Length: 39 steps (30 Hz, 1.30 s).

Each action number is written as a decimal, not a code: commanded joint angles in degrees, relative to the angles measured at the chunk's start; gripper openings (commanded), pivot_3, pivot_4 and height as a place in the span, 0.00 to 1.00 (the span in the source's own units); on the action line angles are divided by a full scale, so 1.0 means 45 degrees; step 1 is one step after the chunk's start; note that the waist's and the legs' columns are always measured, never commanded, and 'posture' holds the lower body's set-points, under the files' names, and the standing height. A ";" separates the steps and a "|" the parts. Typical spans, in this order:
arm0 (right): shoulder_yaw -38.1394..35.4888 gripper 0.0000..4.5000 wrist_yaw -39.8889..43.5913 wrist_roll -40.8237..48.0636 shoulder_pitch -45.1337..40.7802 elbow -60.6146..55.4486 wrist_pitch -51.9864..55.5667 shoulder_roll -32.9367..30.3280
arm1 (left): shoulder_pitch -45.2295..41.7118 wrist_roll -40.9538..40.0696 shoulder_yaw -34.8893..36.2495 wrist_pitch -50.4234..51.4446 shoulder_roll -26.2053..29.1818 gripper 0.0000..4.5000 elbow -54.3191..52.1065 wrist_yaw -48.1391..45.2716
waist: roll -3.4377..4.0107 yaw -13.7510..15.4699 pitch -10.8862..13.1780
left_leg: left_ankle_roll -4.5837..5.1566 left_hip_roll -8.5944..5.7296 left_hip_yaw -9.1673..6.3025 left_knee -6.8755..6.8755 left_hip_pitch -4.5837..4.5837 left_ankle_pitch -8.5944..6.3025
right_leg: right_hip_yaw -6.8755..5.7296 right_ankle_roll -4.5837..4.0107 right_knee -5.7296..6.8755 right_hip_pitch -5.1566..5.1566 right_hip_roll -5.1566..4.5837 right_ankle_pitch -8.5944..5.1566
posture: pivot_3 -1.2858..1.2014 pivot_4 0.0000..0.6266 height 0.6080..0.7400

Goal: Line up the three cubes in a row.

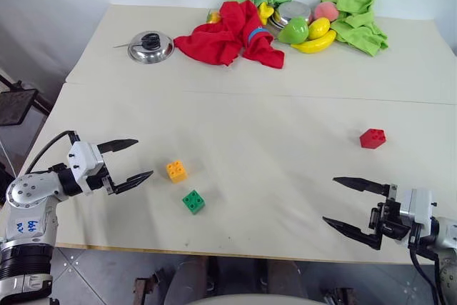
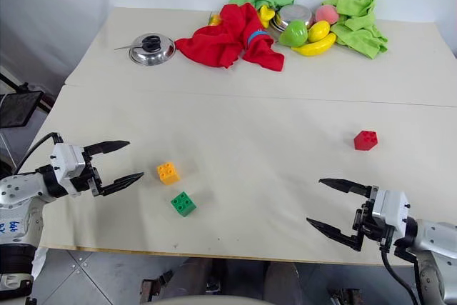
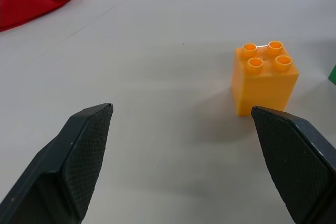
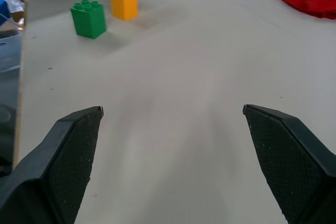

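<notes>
The left black two-fingered gripper (image 2: 121,160) hovers over the white table (image 2: 271,116) with its fingers spread wide; the small orange-yellow studded plastic cube (image 2: 168,172) sits just beyond its fingertips, and the green studded plastic cube (image 2: 183,203) lies near that, a little further off. The right black two-fingered gripper (image 2: 328,204) is likewise wide open, with the red studded plastic cube (image 2: 365,140) well apart, beyond it.

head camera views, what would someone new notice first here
Probably the heap of bright cloths and plastic fruit at the far edge of the pale table, with a shiny steel lid to its left. Nearer, three small studded toy cubes stand out: the orange-yellow cube and green cube close together by the open left gripper, and the red cube alone, beyond the open right gripper.
</notes>
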 commanded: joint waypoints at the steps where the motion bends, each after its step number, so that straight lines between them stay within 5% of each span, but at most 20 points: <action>1: -0.0139 1.00 -0.0197 0.0082 -0.0056 -0.0227 -0.0286 0.0201 | 0.0034 -0.0139 0.0084 0.0350 0.0200 1.00 -0.0300 -0.0098 | 0.0000 0.0010 0.0000 | 0.0000 0.0000 -0.0002 -0.0001 -0.0001 0.0000 | -0.0002 0.0000 0.0000 0.0000 0.0000 0.0000 | 0.52 0.24 1.00; 8: -0.1983 1.00 -0.3252 0.1346 0.0155 -0.0875 0.0840 0.1291 | -0.0757 -0.2802 0.0351 0.4706 0.0044 1.00 -0.3357 0.0704 | -0.0003 0.0167 0.0004 | 0.0000 -0.0003 -0.0018 0.0008 -0.0006 0.0000 | 0.0002 0.0000 0.0011 0.0001 -0.0005 0.0000 | 0.52 0.24 1.00; 14: -0.4379 1.00 -0.6546 0.0620 0.1002 -0.0248 0.0122 0.3143 | -0.1008 -0.2673 -0.1559 0.5521 -0.0706 1.00 -0.6083 0.0676 | 0.0023 0.0348 -0.0008 | -0.0008 -0.0023 -0.0019 -0.0012 -0.0001 -0.0005 | 0.0018 -0.0002 0.0000 0.0004 -0.0003 0.0000 | 0.52 0.24 1.00; 20: -0.4407 1.00 -0.8056 -0.0585 0.1529 0.0107 -0.0291 0.4127 | -0.2158 -0.2675 -0.2558 0.6143 -0.1179 1.00 -0.5734 -0.0064 | 0.0047 0.0226 0.0002 | -0.0010 -0.0014 0.0011 -0.0007 0.0003 0.0004 | 0.0038 -0.0010 0.0006 -0.0003 0.0015 -0.0005 | 0.52 0.24 1.00; 30: -0.3620 1.00 -1.1150 -0.0002 -0.1759 -0.0562 0.6273 0.0976 | -0.2301 -0.1951 -0.2880 0.5502 -0.1607 1.00 -0.5437 -0.0104 | 0.0075 -0.0067 -0.0005 | -0.0027 0.0042 0.0076 0.0006 0.0028 0.0021 | 0.0114 -0.0011 0.0044 -0.0036 0.0047 -0.0005 | 0.52 0.24 1.00; 39: -0.1737 1.00 -1.1443 0.0373 -0.6163 0.1897 1.1585 -0.1136 | -0.2175 -0.1978 -0.2764 0.5616 -0.1761 1.00 -0.5509 0.0119 | 0.0072 0.0101 -0.0002 | -0.0013 0.0032 0.0037 0.0023 -0.0022 0.0016 | 0.0052 -0.0015 0.0021 -0.0031 0.0036 -0.0006 | 0.52 0.24 1.00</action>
